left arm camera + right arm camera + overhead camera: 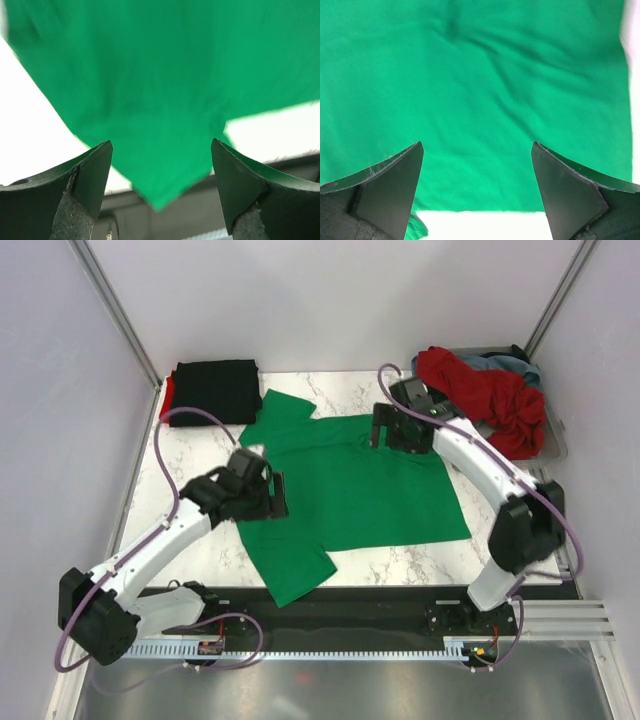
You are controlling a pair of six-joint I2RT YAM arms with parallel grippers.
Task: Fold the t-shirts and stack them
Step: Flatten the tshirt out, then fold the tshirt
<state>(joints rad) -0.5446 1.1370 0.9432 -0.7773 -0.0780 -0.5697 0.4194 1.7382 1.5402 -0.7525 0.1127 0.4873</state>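
Observation:
A bright green t-shirt (350, 490) lies spread flat on the marble table (190, 455). My left gripper (275, 495) is open just above its left side; the left wrist view shows the green cloth (150, 90) and a sleeve corner between the fingers (95, 175). My right gripper (385, 430) is open above the shirt's far edge; the right wrist view shows green cloth (480, 100) with its edge between the fingers (560, 185). A folded black shirt (215, 390) sits on a red one at the back left. A crumpled red shirt (485, 395) and a grey-blue shirt (510, 365) lie in the tray (552, 440).
The clear tray stands at the back right corner. White walls and metal posts (120, 320) enclose the table. A dark rail (350, 615) runs along the near edge between the arm bases.

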